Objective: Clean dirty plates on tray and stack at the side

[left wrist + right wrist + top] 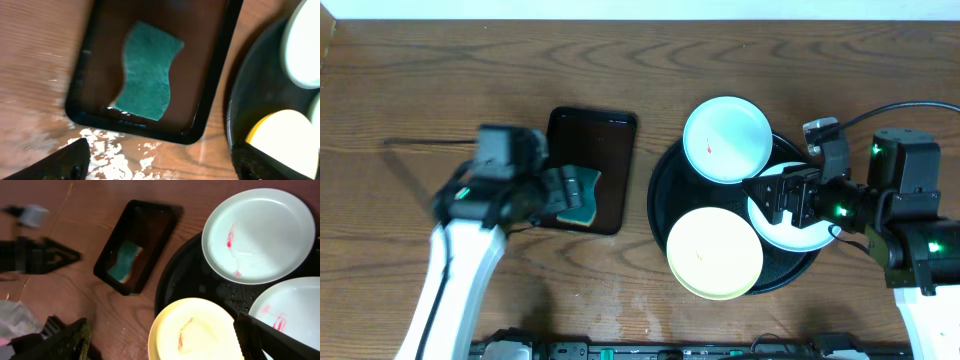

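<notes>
Three plates lie on the round black tray [658,205]. A white plate [727,138] with a red smear sits at the back, overlapping the rim. A pale yellow plate [714,252] is at the front, and another white plate [802,232] is at the right. My right gripper [782,196] hovers open above the right white plate's left edge. In the right wrist view its gripper [165,342] straddles the yellow plate [195,330], which has a red smear. My left gripper [572,190] hangs open over the green sponge [147,70], empty.
The sponge lies in a small rectangular black tray [620,130], left of the round tray. Light glares off the wooden table [115,150] near that tray's front edge. A cable [880,112] runs to the right arm.
</notes>
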